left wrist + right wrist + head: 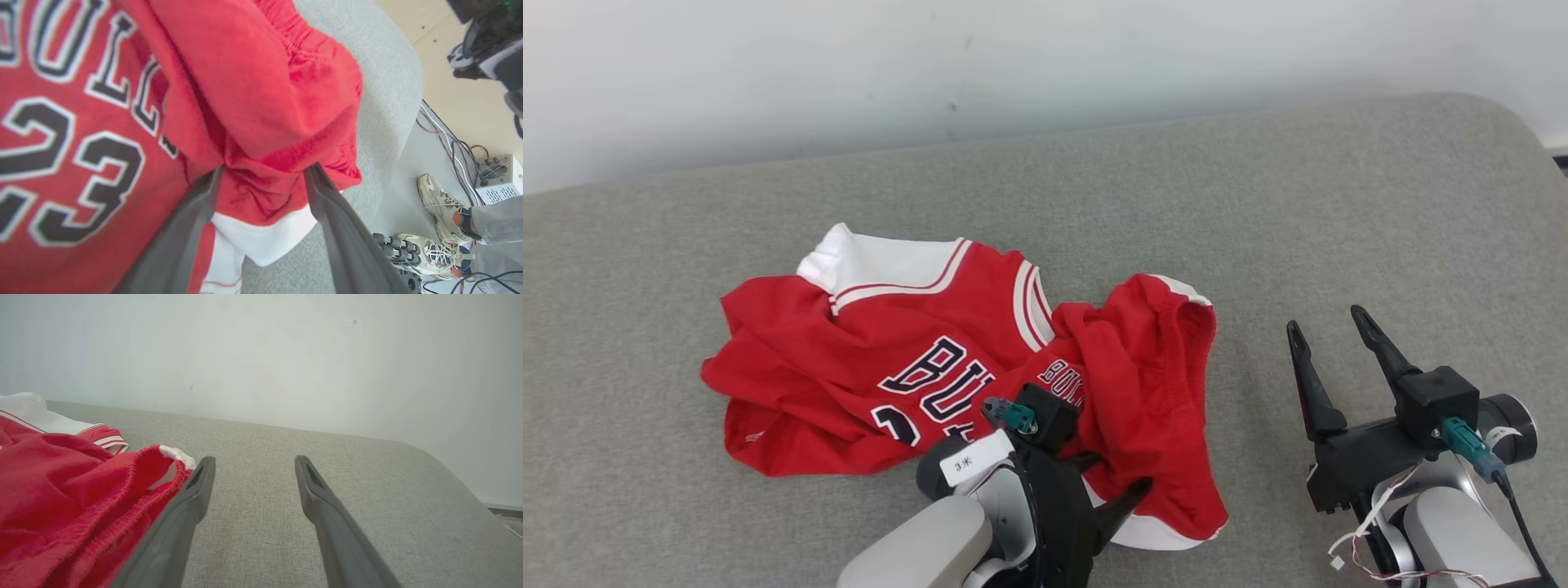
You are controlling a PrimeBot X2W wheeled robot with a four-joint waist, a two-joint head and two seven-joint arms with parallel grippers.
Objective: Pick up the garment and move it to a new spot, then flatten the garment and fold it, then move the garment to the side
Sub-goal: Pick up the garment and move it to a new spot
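A red jersey garment [931, 351] with white trim and dark "BULLS 23" lettering lies crumpled on the grey cushion, its right part bunched into a fold. My left gripper [1119, 472] reaches in at the garment's near edge. In the left wrist view the left gripper [263, 171] stands open, its fingers spread on either side of a bunch of the red garment [265, 81] and white hem. My right gripper [1325, 320] hovers open to the right of the cloth, nothing between its fingers. From the right wrist, the right gripper [254, 459] has the garment [61, 477] just beside its left finger.
The grey padded surface [1258, 204] runs back to a white wall [1045, 65], with bare cushion right of the garment. Past the cushion's edge, the left wrist view shows a person's sneakers [437, 200], floor cables and a small fan box [498, 175].
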